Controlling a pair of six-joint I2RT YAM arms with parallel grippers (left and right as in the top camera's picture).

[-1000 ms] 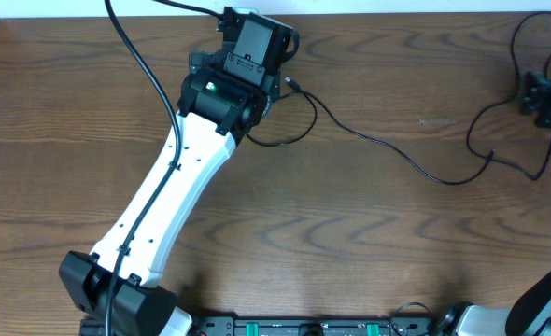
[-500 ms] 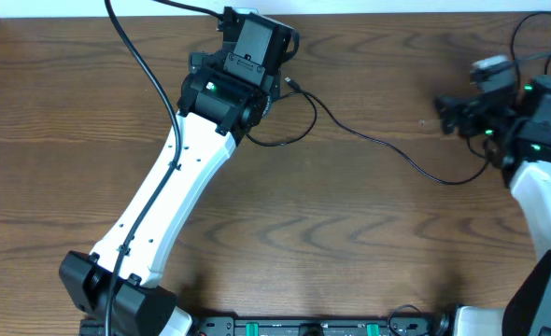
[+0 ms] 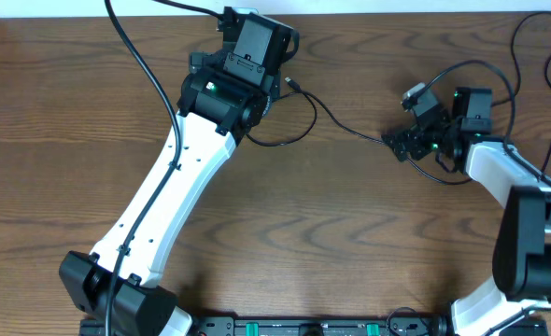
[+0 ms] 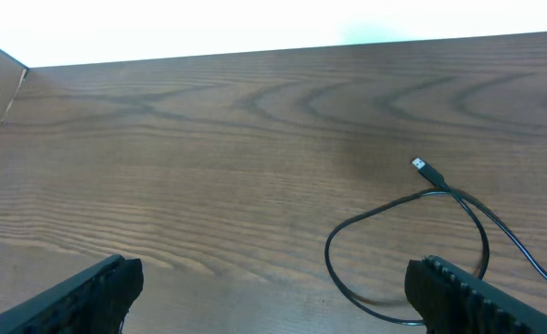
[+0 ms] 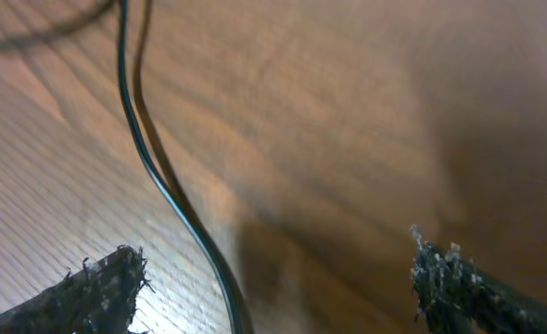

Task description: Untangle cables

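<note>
**Cable lined up for right-arm grasp**

Black USB cable [image 3: 355, 132] lies slack on the table [image 3: 303, 233], looped beside the left end effector [image 4: 273, 276], whose jaws stand wide and empty, probably waiting. Right end effector [image 5: 273, 258] hovers low and spread, astride the cable, unpinched. Left wrist view alone shows the plug [image 4: 421, 166] clearly; right wrist view alone shows the straddle.
</note>
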